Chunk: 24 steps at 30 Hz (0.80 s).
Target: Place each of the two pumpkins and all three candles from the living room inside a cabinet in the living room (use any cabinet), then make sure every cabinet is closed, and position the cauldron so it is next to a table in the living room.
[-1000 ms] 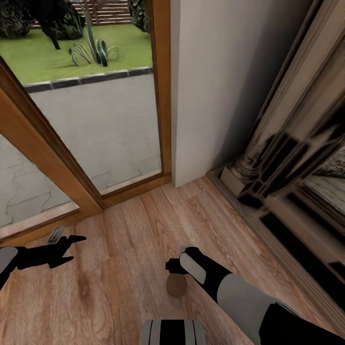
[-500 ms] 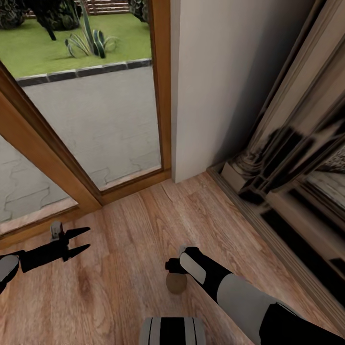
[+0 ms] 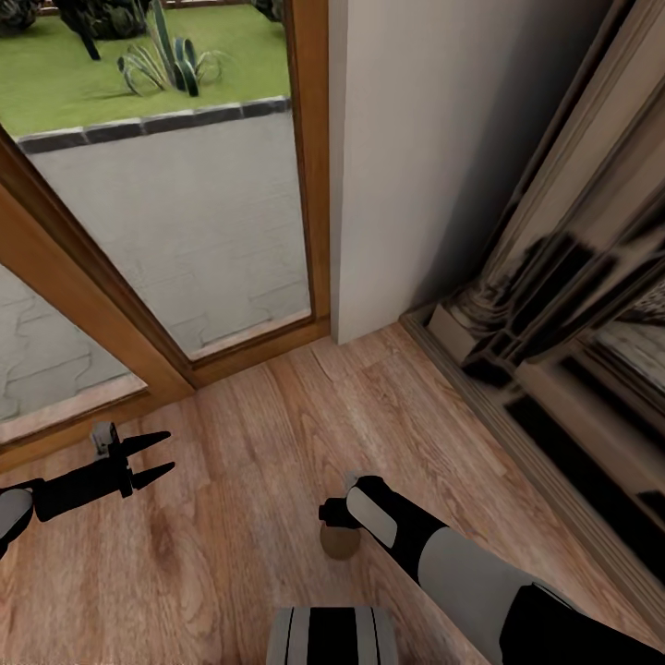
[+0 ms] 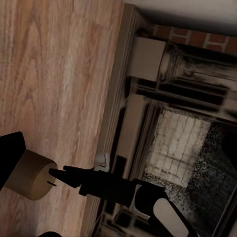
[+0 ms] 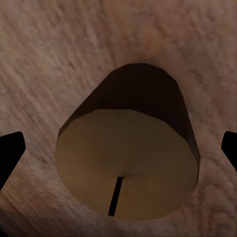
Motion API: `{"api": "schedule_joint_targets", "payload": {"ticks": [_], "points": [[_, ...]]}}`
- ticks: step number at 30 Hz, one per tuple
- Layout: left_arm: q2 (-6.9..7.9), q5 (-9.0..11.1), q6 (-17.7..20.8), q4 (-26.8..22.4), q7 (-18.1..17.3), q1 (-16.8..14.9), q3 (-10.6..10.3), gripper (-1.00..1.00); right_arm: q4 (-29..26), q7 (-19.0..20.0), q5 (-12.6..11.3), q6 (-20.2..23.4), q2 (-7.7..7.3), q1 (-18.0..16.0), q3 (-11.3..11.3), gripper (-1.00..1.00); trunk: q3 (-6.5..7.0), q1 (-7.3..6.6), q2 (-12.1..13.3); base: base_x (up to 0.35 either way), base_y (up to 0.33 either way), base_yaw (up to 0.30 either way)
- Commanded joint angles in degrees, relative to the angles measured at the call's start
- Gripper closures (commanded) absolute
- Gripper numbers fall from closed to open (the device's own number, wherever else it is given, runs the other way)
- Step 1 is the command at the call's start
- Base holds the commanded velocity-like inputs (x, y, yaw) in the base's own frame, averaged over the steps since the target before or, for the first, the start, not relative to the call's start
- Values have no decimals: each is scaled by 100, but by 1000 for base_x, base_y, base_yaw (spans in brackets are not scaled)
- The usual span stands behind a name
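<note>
A short beige-tan candle (image 3: 339, 543) stands upright on the wooden floor, its dark wick showing on the flat top (image 5: 126, 163). My right gripper (image 3: 336, 517) hangs just above it, pointing down. It is open, with one fingertip (image 5: 11, 153) wide of the candle on each side. The left wrist view has the same candle (image 4: 32, 174) with a right fingertip (image 4: 57, 174) by its rim. My left gripper (image 3: 166, 452) is open and holds nothing, off to the left over bare floor.
A wood-framed glass door (image 3: 175, 240) faces a paved yard ahead. A white wall corner (image 3: 416, 166) stands to its right. A dark, glossy fireplace surround (image 3: 573, 351) runs along the right side. Open floor lies between my arms.
My left gripper has lifted and swung forward, its fingers now spread level. The head view has shifted slightly. The right arm and candle have stayed put.
</note>
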Motion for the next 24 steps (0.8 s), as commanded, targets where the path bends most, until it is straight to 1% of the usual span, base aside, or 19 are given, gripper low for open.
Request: {"api": "schedule_joint_targets", "payload": {"ticks": [1,9,12,23,24], "points": [[6,17,19,5,-24,-5,-18,-100,0,-44,-41,5,0,-6,24,-100,-5,-1,-2,0,0,0],[6,17,21,7,-25,-4,-18,-100,27,-44,-55,51,0,-6,24,-100,-5,-1,-2,0,0,0],[6,17,20,6,-25,-4,-18,-100,34,-47,-61,70,0,-6,24,-100,-71,6,-6,0,0,0],[6,17,20,7,-25,-4,-18,-100,32,-51,-59,68,0,-6,24,-100,-71,6,-6,0,0,0],[6,17,19,6,-25,-4,-18,-100,32,-52,-59,68,0,-6,24,-100,-93,9,-7,0,0,0]]}}
